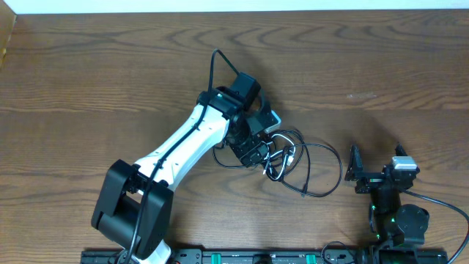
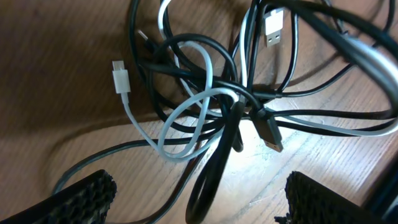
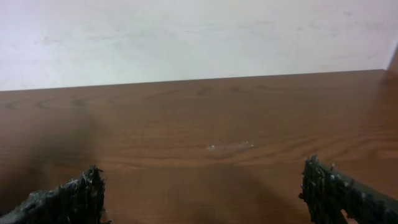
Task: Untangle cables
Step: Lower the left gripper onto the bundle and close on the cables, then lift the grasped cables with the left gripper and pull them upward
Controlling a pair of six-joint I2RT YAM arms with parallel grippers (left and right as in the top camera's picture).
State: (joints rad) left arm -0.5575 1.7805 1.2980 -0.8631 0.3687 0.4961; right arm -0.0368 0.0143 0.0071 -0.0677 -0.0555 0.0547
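Black, white cables [image 2: 239, 102] under left tool [image 2: 202, 194]

The bench [image 1: 88, 59] is a wide top of dark brown wood with a wavy grain that runs from left to right, and it fills nearly all of the overhead view. On its right part, toward the far side, there is a small pale scuff mark [image 3: 230, 147] on the wood. Behind the far edge of the bench stands a plain white wall [image 3: 186, 37], and at the far left corner a narrow tan edge [image 1: 6, 37] shows, too little to tell what it is.
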